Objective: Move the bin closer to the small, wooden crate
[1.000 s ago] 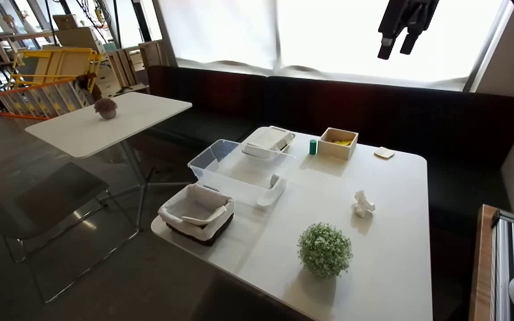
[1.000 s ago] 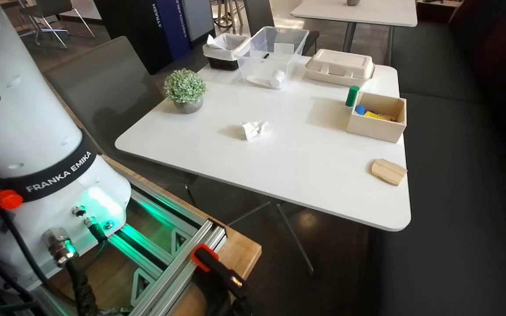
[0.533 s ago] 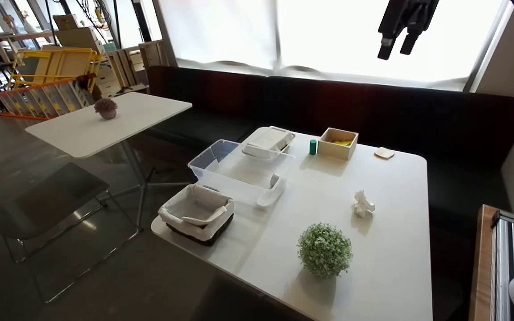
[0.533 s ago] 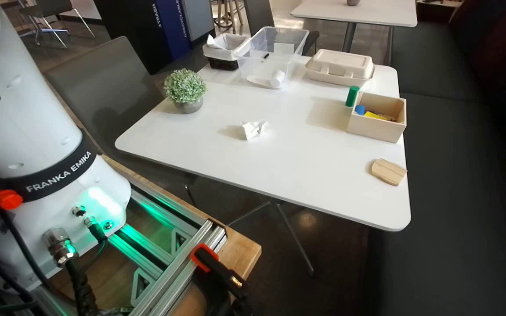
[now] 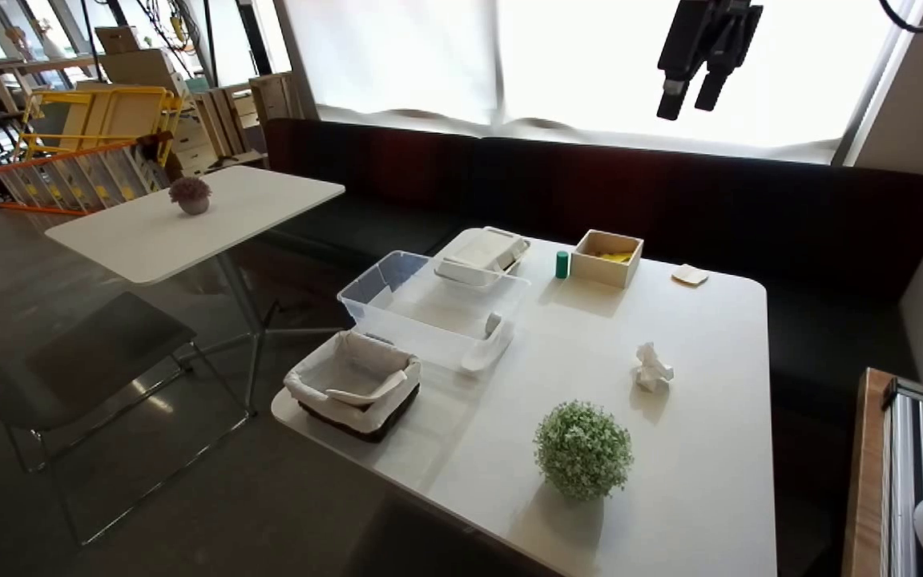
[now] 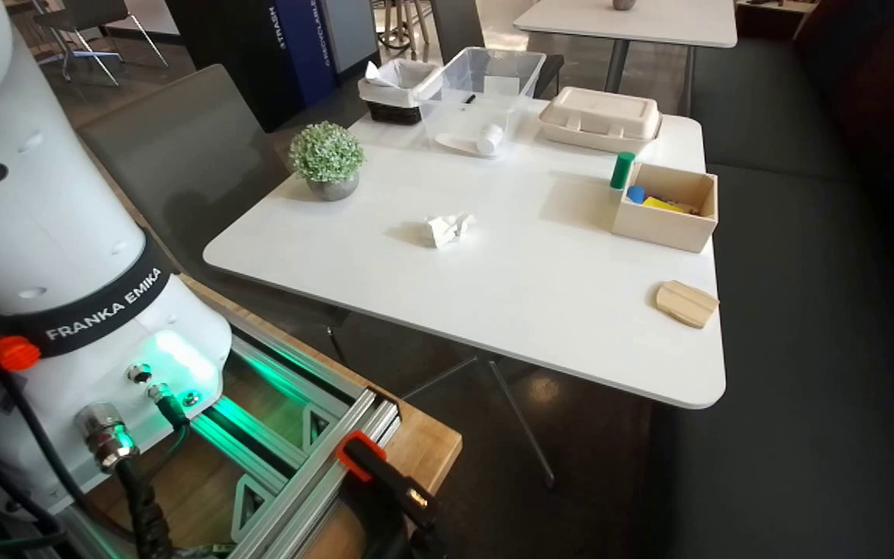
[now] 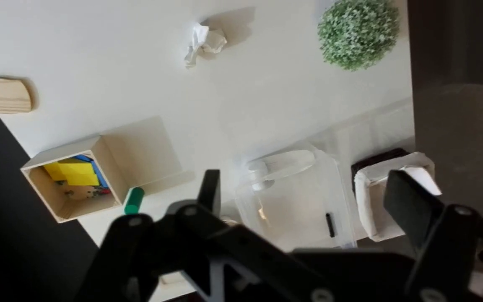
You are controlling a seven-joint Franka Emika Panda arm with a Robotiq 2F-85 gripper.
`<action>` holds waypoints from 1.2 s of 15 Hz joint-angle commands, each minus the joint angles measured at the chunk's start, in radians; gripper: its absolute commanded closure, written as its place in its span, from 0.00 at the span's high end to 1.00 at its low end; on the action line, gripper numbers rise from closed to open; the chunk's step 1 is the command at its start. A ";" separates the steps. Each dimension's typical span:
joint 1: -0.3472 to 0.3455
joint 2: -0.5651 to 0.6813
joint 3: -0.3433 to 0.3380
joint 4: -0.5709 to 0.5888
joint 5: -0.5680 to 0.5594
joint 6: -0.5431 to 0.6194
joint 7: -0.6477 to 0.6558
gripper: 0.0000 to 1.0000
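Observation:
The bin is a small basket with a white liner over a dark base. It stands at a table corner in both exterior views (image 5: 397,397) (image 6: 391,95) and at the right in the wrist view (image 7: 364,205). The small, wooden crate, light tan, stands near the bench side in both exterior views (image 5: 599,270) (image 6: 656,227) and at the left in the wrist view (image 7: 110,171). It holds yellow and blue pieces. My gripper (image 5: 687,104) is high above the table, open and empty. In the wrist view the gripper's (image 7: 308,188) right finger covers part of the bin.
A clear plastic tub (image 5: 421,340) stands right beside the bin, on the crate's side. A closed takeout box (image 6: 602,112), a green cylinder (image 6: 622,170), crumpled paper (image 6: 448,230), a potted plant (image 6: 327,155) and a wooden piece (image 6: 686,303) are also on the table.
My gripper has shifted left and slightly down in an exterior view during the last half second. The arm has tilted slightly. The objects on the table have not moved.

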 commanded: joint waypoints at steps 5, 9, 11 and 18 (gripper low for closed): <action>0.126 0.222 0.138 0.079 0.115 0.188 0.066 1.00; 0.138 0.421 0.200 0.167 0.072 0.368 0.140 1.00; 0.131 0.516 0.222 0.219 0.023 0.431 0.185 1.00; 0.176 0.840 0.211 0.450 -0.123 0.427 0.293 1.00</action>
